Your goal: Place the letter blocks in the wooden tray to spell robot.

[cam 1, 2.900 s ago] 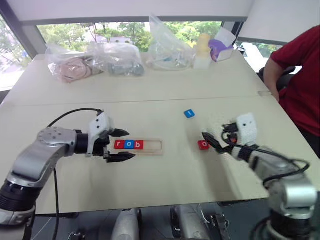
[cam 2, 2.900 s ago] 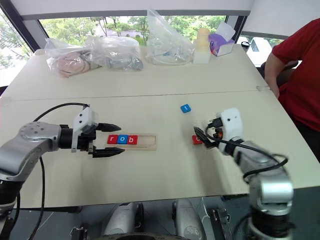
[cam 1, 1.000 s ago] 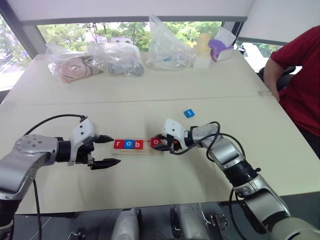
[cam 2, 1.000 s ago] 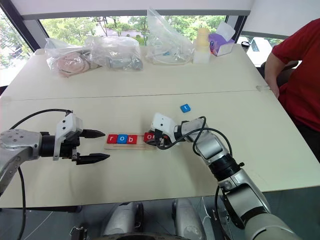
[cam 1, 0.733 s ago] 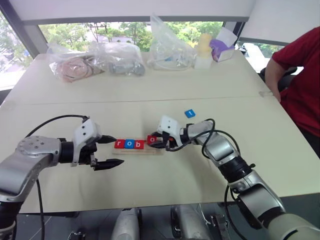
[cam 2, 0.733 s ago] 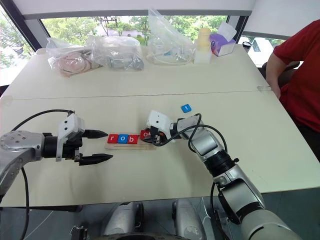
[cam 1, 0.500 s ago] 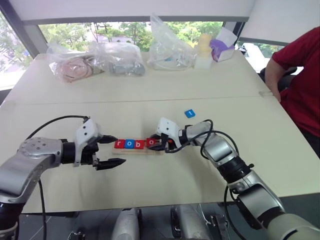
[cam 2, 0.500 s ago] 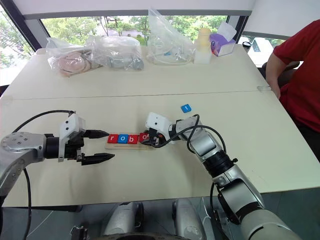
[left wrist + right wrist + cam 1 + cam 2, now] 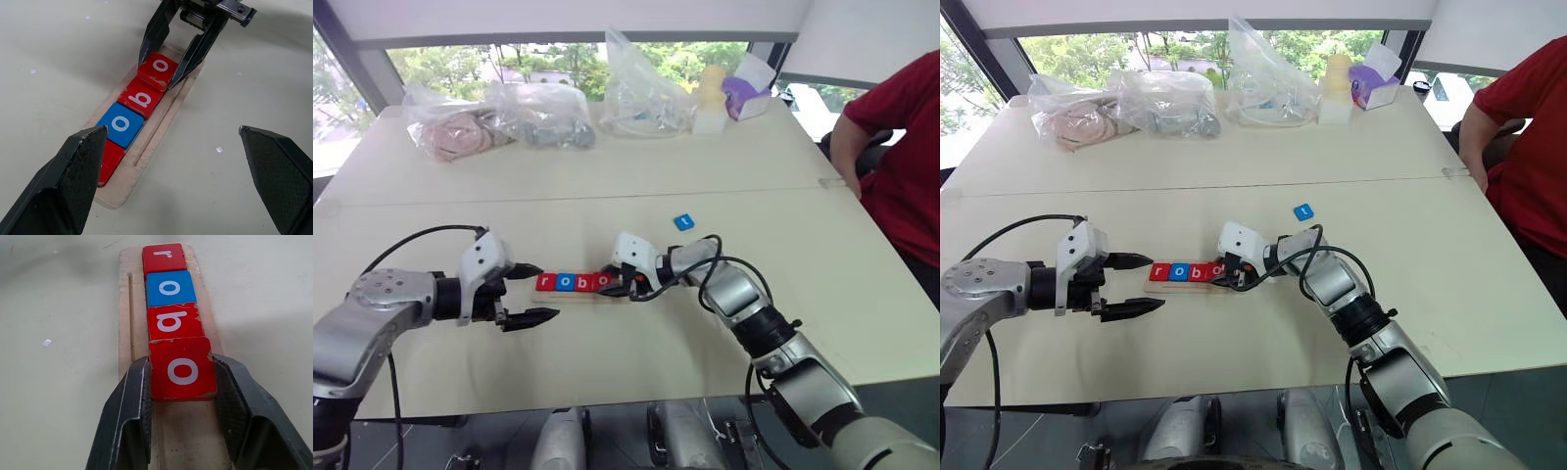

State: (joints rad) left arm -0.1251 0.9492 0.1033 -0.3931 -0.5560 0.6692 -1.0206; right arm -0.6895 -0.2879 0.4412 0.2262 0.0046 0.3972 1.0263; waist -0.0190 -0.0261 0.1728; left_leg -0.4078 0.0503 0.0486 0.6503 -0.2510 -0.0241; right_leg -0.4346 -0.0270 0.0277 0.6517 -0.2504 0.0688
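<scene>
- Left eye view: the wooden tray (image 9: 592, 293) lies centre frame on the table (image 9: 607, 196), long axis running left–right across the picture. Tiles r, o, b, o sit in a row from its left end. The right gripper (image 9: 619, 285) reaches in from the right, fingers flanking the fourth tile. The left gripper (image 9: 530, 294) hangs spread wide at the tray's left end, empty. The blue t tile (image 9: 682, 222) lies apart, upper right of the tray.
- Right eye view: same layout; a person in a red shirt (image 9: 1528, 147) sits at the right edge, plastic bags (image 9: 1165, 103) along the top.
- Left wrist view: the tray runs diagonally, lower left to upper right.
- Right wrist view: the tray runs straight up the frame, letters sideways. The red o tile (image 9: 182, 368) sits between the fingers (image 9: 132, 401); whether clamped or just let go cannot be told.
</scene>
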